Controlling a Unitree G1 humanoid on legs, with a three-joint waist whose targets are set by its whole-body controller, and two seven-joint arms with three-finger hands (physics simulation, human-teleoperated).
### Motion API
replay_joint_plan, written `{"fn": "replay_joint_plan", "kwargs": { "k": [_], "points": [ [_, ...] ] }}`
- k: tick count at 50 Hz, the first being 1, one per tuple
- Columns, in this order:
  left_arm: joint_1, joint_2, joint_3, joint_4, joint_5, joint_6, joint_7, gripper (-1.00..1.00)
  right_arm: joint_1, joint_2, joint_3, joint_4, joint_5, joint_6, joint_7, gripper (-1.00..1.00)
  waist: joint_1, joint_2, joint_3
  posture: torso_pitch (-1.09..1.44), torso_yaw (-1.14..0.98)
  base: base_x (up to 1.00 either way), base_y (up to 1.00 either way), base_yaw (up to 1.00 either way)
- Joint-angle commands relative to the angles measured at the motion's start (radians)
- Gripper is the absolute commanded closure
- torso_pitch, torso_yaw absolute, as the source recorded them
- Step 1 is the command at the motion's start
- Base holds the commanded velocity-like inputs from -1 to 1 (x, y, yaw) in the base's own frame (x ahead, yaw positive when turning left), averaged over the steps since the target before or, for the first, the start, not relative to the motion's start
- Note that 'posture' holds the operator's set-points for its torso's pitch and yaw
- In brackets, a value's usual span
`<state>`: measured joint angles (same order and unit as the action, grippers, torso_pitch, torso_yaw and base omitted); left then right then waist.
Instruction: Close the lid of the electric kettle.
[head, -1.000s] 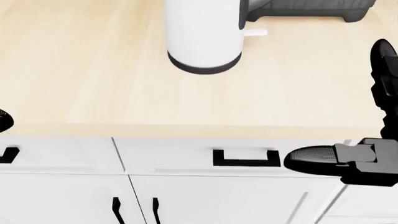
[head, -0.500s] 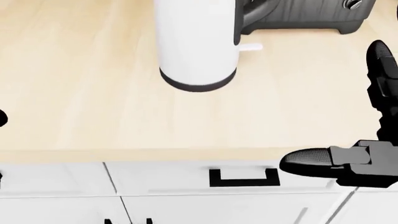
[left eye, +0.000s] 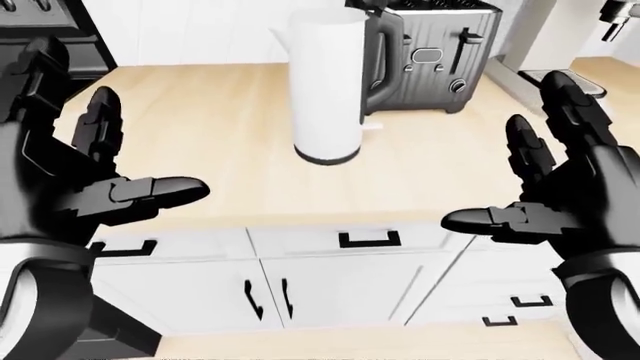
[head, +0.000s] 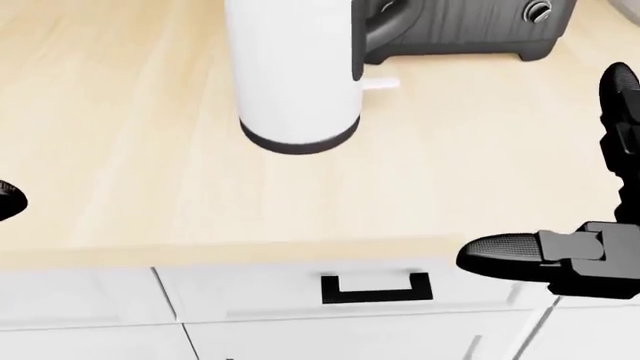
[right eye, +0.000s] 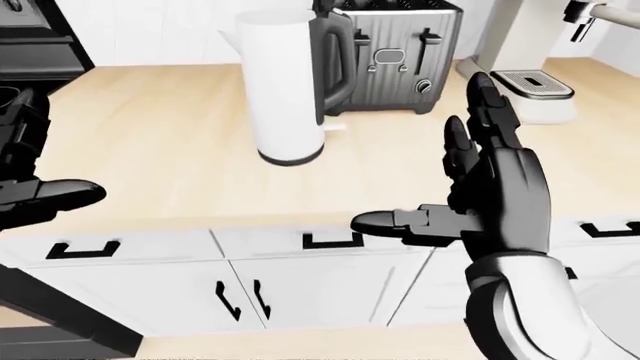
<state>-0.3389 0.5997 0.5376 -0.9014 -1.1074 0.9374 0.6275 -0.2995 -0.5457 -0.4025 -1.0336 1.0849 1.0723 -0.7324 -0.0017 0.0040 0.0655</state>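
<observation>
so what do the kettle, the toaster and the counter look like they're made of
Kettle: smooth matte white body, plastic or coated metal, with a dark base ring and dark handle. Toaster: looks like brushed grey metal, ribbed sides, black levers. Counter: pale wood, faint grain, matte. All simulator renders, so only apparent.

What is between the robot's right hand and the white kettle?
Only bare wooden counter lies between the right hand and the kettle, as the left-eye view shows. The toaster stands beyond the kettle.

I see the tall white cylindrical electric kettle (left eye: 327, 86) with a dark base band standing upright on the pale wooden counter, fairly close to its near edge, dark handle on its right side.
</observation>
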Motion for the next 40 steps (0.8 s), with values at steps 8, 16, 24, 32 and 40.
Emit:
{"fn": "replay_joint_plan", "kwargs": {
  "k": [8, 16, 24, 32, 40],
  "points": [
    [-0.018, 0.016, 0.024, -0.009, 0.003, -0.02, -0.006, -1.0, -0.013, -0.024, -0.008, -0.014, 0.003, -0.037, -0.017, -1.0, 0.003, -0.002, -0.011, 0.0, 0.0, 0.0, 0.0, 0.0],
    [-0.024, 0.014, 0.021, -0.005, 0.006, -0.018, -0.008, -1.0, -0.009, -0.033, -0.011, -0.014, 0.014, -0.06, -0.012, -1.0, 0.005, 0.001, -0.015, 0.0, 0.0, 0.04, 0.0, 0.0],
    [-0.029, 0.013, 0.015, 0.0, 0.01, -0.017, -0.009, -1.0, -0.015, -0.049, -0.008, -0.014, 0.033, -0.059, -0.029, -1.0, 0.019, -0.059, -0.001, 0.0, 0.0, 0.35, 0.0, 0.0],
    [-0.027, 0.015, 0.018, 0.002, 0.012, -0.021, -0.011, -1.0, -0.013, -0.047, 0.003, -0.014, 0.022, -0.058, -0.027, -1.0, 0.012, -0.032, -0.003, 0.0, 0.0, 0.35, 0.0, 0.0],
    [-0.023, 0.017, 0.023, -0.001, 0.004, -0.021, -0.007, -1.0, -0.008, -0.036, 0.007, -0.014, 0.001, -0.057, -0.021, -1.0, -0.017, 0.019, -0.014, 0.0, 0.0, 0.15, 0.0, 0.0]
  ]
}}
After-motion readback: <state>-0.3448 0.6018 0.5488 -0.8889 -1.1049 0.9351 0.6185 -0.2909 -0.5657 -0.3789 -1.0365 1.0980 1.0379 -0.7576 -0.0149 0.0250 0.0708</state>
